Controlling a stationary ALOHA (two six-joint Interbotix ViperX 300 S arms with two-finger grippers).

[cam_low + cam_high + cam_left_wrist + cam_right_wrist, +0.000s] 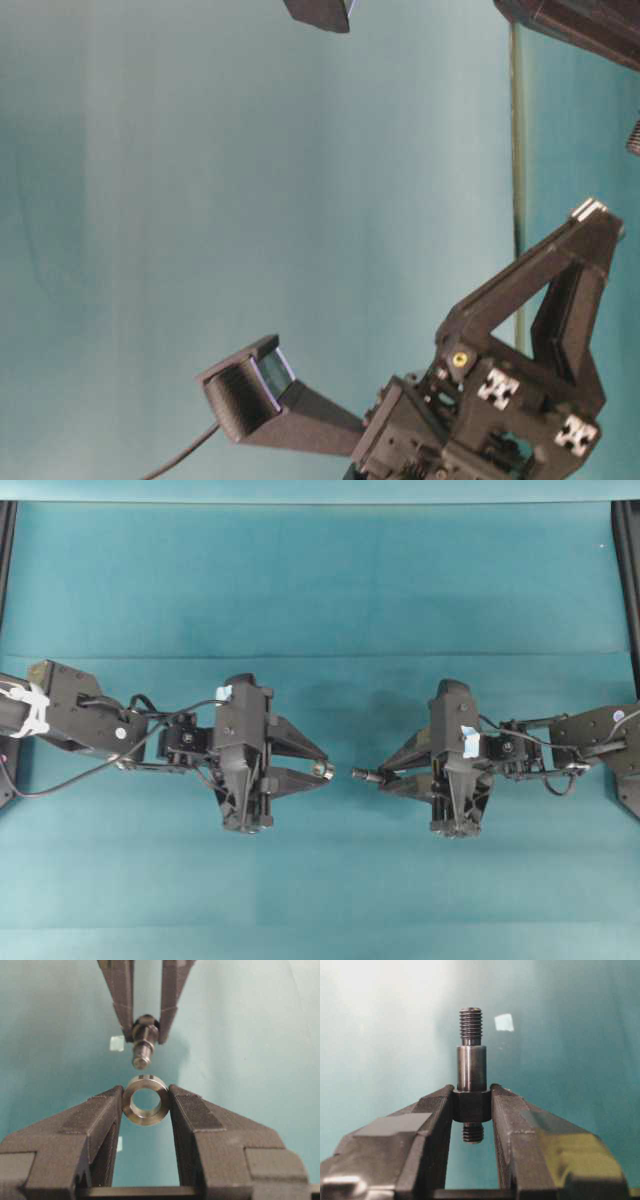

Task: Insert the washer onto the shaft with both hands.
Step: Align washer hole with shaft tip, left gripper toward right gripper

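Observation:
My left gripper (326,769) is shut on the washer (322,770), a thick silvery ring pinched by its rim between the fingertips (114,1097), with its hole facing outward. In the left wrist view the washer (145,1119) sits just short of the shaft (142,1045), whose thin end points at the hole with a small gap between them. My right gripper (472,1091) is shut on the shaft (471,1067), clamping its dark collar, and the threaded end sticks out past the fingertips. From overhead, the shaft (362,774) and my right gripper (386,776) face the washer, tip to tip.
Teal cloth (320,590) covers the table. Black frame rails run along the left edge (7,540) and the right edge (628,580). Pale blue tape scraps (116,1043) (504,1022) lie on the cloth below the grippers. One arm's body (500,400) fills the lower right of the table-level view.

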